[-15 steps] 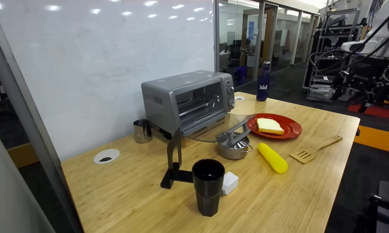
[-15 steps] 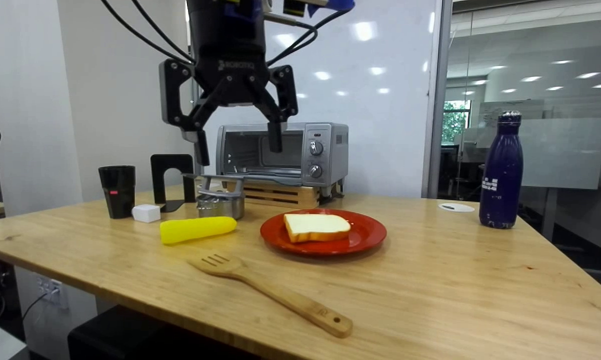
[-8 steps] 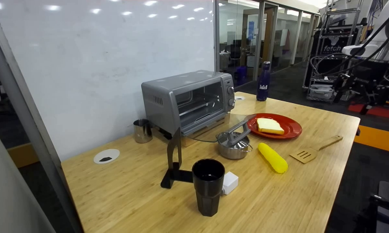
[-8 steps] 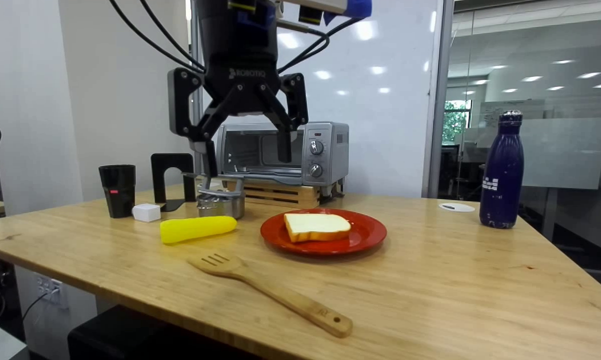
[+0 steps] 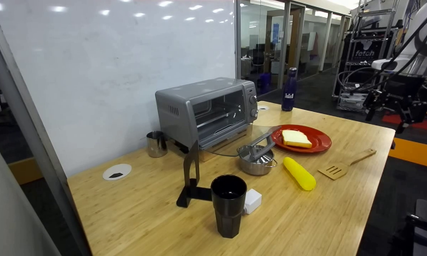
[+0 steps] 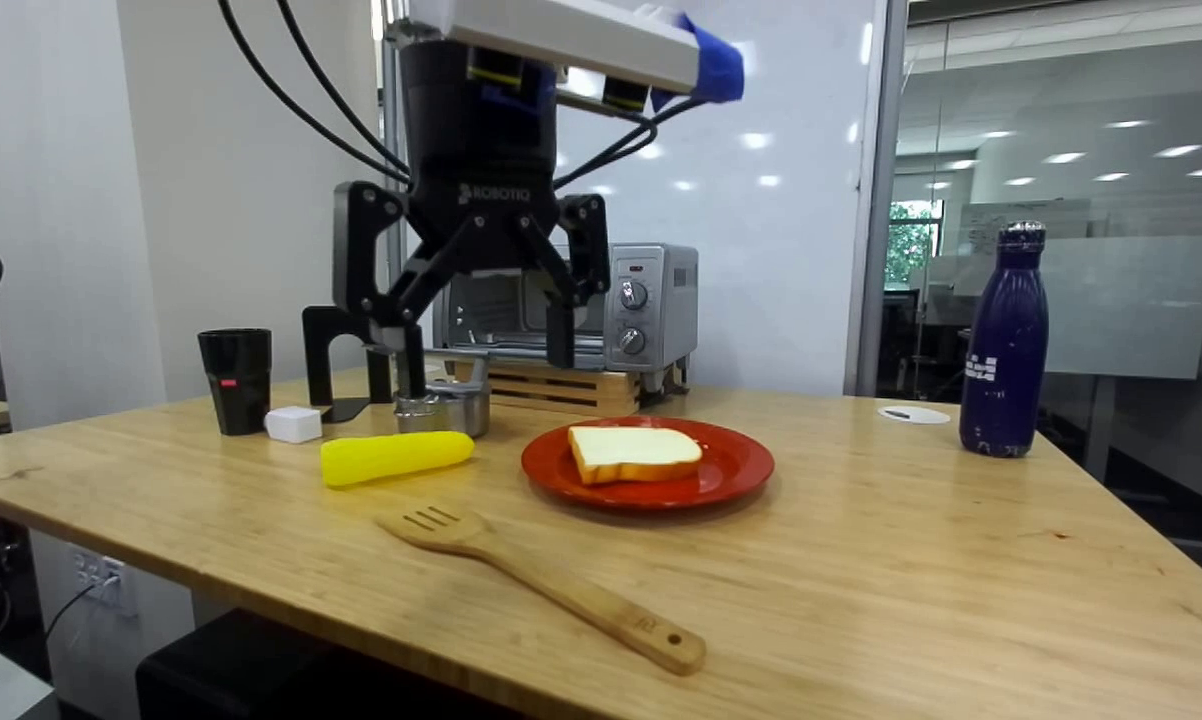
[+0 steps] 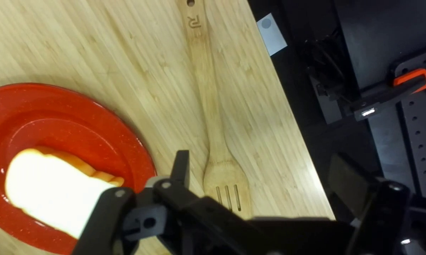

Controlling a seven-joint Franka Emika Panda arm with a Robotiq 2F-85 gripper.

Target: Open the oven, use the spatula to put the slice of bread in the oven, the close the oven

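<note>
The silver-grey oven (image 5: 206, 106) stands against the whiteboard on a wooden rack. Its glass door is folded down, the grey handle (image 5: 263, 145) lying out over the steel pot. The slice of bread (image 6: 633, 452) rests on a red plate (image 6: 736, 480) in front of the oven. Flat on the table near the edge lies the wooden spatula (image 6: 551, 580), slotted blade towards the yellow object. My gripper (image 6: 486, 368) hangs in the air with its fingers wide apart and nothing between them. In the wrist view the spatula (image 7: 213, 117) shows below the gripper (image 7: 262, 173), apart from it.
A yellow elongated object (image 6: 396, 458) lies beside the spatula, with the steel pot (image 5: 257, 165) behind it. Also on the table are a black cup (image 5: 229, 206), a white block (image 5: 252, 201), a black bookend (image 5: 191, 170), a steel pitcher (image 5: 156, 144) and a blue bottle (image 6: 1004, 345).
My gripper has come down and shifted slightly right in an exterior view, its fingers staying wide. The oven, bread and spatula have not moved.
</note>
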